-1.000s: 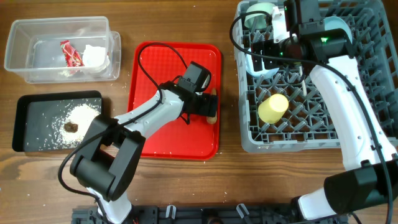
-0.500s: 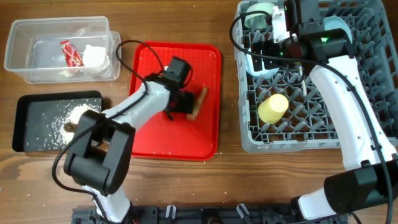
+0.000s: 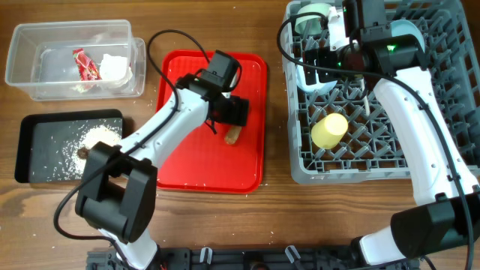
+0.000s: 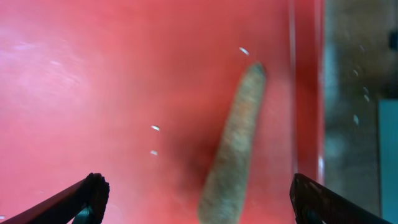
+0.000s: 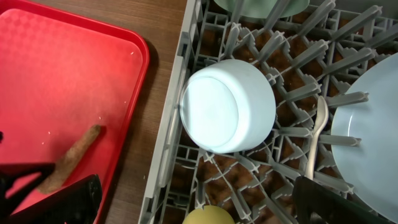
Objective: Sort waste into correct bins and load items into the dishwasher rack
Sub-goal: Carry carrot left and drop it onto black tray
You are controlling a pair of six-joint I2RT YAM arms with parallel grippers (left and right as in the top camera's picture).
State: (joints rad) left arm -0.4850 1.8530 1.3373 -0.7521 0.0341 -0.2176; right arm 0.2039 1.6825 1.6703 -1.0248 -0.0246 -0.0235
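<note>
nearest my side of the wooden table (image 3: 225,225) lies the red plastic serving tray (image 3: 187,161). the brown finger-long stick of food (image 4: 233,149) lies flat near its right rim, with a few white crumbs beside it. my left gripper (image 4: 198,196) hangs over the stick with its jaws spread wide, one fingertip on each side, neither touching it.

left of that tray is the shallow black rectangular tray (image 3: 22,150), holding a heap of white rice grains (image 3: 101,136) and a small brown lump (image 3: 86,153) at the heap's edge.

to the right is the large grey plastic dishwasher rack (image 3: 352,174), with the small yellow cup (image 3: 329,130) on its side near the front. my right gripper (image 5: 199,202) hovers over the rack, jaws fully apart and holding nothing. beyond the cup the pale blue bowl (image 5: 227,106) leans among the pegs, and the white plastic spoon (image 5: 316,137) stands between it and the pale blue round plate (image 5: 367,130). the mint green bowl (image 5: 261,6) is in the far corner.

at the far left the clear plastic rectangular tub (image 3: 30,45) holds the red snack wrapper (image 3: 85,63) and the crumpled white tissue (image 3: 114,66).
</note>
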